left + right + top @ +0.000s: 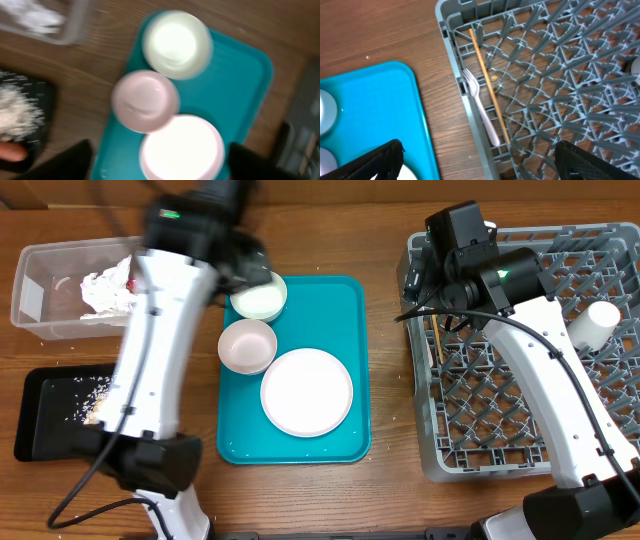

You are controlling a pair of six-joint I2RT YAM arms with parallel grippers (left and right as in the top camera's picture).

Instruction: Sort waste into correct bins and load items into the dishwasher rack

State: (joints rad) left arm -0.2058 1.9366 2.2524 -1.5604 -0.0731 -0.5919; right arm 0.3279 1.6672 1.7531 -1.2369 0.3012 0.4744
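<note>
My left hand [160,149] hangs wide open and empty above the teal tray [340,300], where a white bowl [259,298], a pink bowl [247,345] and a plate [306,391] sit crowded together. My right hand [479,147], also spread wide and empty, hovers by the rack [520,410] corner, where a fork [481,107] and chopstick [487,85] lie. In my judgement, a careless descent could land a finger on one bowl's rim and tip it against its neighbour.
</note>
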